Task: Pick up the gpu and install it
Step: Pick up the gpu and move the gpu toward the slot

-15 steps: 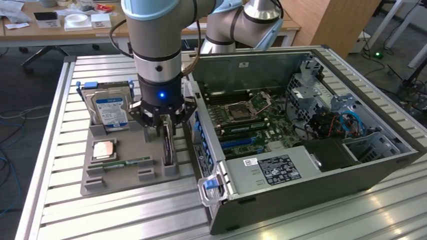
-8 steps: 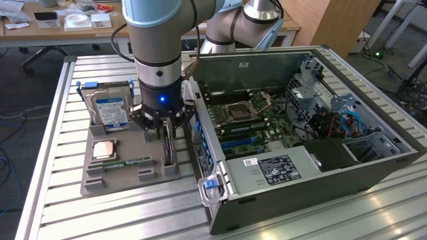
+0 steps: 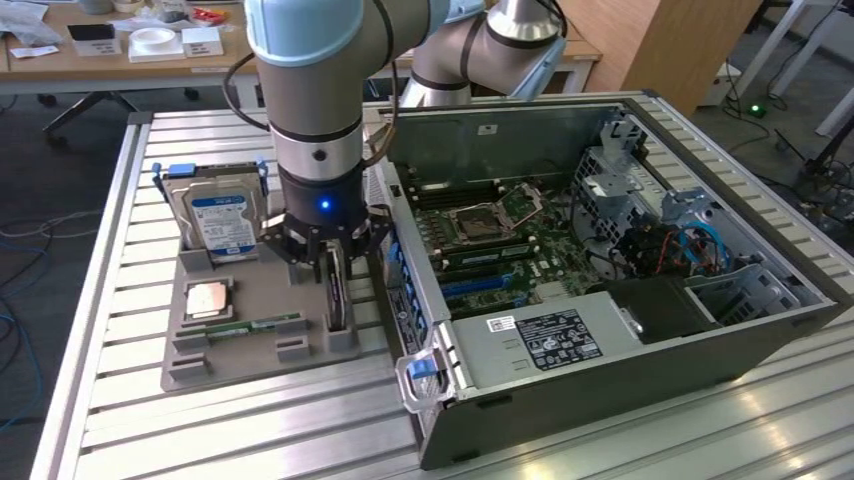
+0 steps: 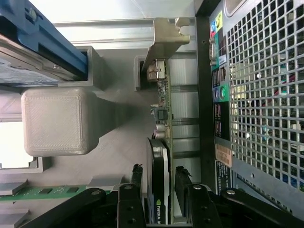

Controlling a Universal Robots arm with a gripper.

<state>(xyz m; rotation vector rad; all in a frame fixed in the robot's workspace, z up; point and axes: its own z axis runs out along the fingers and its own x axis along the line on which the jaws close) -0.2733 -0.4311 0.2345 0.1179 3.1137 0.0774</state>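
The gpu (image 3: 335, 305) stands on its edge in a slot of the grey holder tray (image 3: 240, 365), right beside the open computer case (image 3: 601, 250). In the wrist view the gpu (image 4: 159, 152) is a thin black card with a silver bracket (image 4: 167, 38) at its far end. My gripper (image 3: 331, 272) hangs straight down over it. The gripper (image 4: 160, 172) is open, with one finger (image 4: 137, 178) on each side of the card and small gaps between pads and card.
The tray also holds a silver hard drive (image 3: 220, 220) in a blue frame, a processor (image 3: 207, 298) and a green memory stick (image 3: 254, 326). The case's rear grille (image 4: 261, 95) is close beside the card. The motherboard (image 3: 481, 240) lies exposed inside the case.
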